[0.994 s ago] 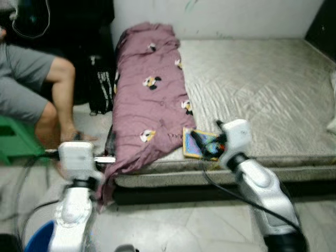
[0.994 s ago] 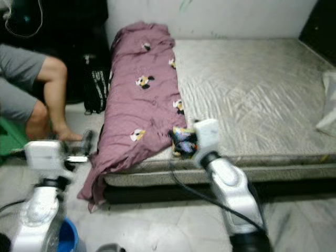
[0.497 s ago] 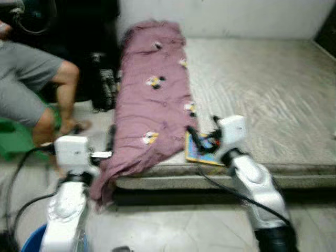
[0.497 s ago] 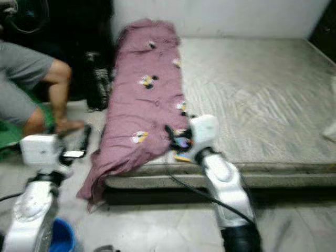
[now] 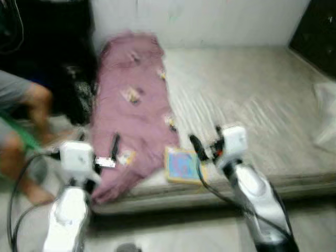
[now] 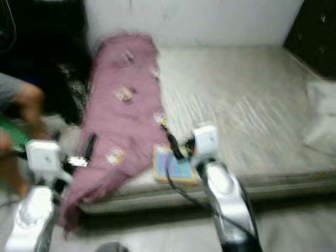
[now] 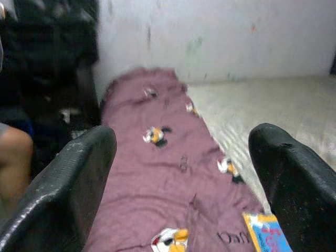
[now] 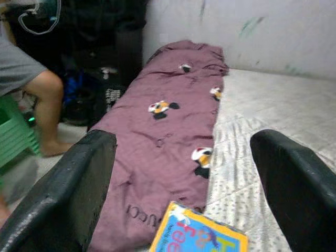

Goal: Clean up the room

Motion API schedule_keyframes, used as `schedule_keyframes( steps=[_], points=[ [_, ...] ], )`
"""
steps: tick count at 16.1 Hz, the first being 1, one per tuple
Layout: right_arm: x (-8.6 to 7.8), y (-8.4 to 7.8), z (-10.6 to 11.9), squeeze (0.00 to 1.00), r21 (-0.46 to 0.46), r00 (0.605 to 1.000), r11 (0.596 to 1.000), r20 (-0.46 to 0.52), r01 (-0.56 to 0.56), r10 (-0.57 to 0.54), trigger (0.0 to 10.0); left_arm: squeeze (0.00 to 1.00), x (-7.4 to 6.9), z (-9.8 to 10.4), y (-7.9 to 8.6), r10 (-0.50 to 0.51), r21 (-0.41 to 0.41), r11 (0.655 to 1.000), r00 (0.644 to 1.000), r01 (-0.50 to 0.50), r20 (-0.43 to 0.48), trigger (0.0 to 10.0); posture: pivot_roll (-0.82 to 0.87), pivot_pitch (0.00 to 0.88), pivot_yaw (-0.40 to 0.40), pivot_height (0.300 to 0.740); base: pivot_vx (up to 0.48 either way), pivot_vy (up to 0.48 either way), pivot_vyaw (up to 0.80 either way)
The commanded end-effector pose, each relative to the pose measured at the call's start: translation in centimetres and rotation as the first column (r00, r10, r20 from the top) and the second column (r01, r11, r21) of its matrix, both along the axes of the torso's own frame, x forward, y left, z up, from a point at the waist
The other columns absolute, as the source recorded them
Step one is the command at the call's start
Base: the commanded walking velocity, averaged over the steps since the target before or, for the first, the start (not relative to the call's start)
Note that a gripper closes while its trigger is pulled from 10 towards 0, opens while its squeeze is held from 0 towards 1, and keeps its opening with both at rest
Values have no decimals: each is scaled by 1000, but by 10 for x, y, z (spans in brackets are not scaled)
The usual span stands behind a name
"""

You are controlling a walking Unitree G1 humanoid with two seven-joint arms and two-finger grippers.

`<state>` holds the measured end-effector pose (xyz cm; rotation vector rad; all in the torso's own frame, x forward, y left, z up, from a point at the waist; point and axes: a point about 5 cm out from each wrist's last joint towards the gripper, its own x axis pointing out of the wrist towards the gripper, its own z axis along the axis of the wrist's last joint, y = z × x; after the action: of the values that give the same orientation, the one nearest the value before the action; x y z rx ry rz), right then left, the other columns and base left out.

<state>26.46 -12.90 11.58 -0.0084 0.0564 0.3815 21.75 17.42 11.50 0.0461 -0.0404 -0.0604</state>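
A purple blanket (image 5: 131,110) with cartoon prints lies along the left side of a bare grey mattress (image 5: 247,100), and its end hangs over the front edge. A colourful picture book (image 5: 181,165) lies flat on the mattress beside the blanket, near the front edge. My right gripper (image 5: 206,137) is open just above and to the right of the book, holding nothing. In the right wrist view the book (image 8: 199,233) lies just below the wide-apart fingers (image 8: 79,178). My left gripper (image 5: 102,144) is open and empty by the blanket's hanging end.
A person sits at the left on a green stool (image 5: 18,136), with bare legs (image 5: 31,110) close to my left arm. Dark bags (image 5: 73,94) stand against the wall beside the bed. A white pillow (image 5: 325,113) lies at the mattress's right edge. Pale floor runs in front.
The whole picture has swung and blurred, so the camera moved. My right gripper was over the book and now stands a little up and right of it, still open.
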Motion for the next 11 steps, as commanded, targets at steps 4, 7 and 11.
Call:
schedule_keyframes(
  steps=[4, 7, 11],
  points=[
    [-2, -11, -1, 0, -19, 999, 999, -14, 37, -38, 10000, 0, -1, 4, -8, -30, -17, 999, 999, 30, 11, 10000, -71, 0, -22, 740, 352, 0, 0],
    [-1, -11, 1, 0, -16, 999, 998, -4, 54, -55, 10000, 0, 2, 5, -6, -16, -21, 1000, 1000, 16, 0, 10000, -78, 20, -1, 740, 209, 0, 0],
    [-3, -13, 1, 0, -22, 997, 997, 5, 73, -73, 10000, 0, 5, 7, -7, 6, -31, 1000, 1000, -6, -7, 10000, -78, 24, 1, 740, 0, 0, 200]
  ],
)
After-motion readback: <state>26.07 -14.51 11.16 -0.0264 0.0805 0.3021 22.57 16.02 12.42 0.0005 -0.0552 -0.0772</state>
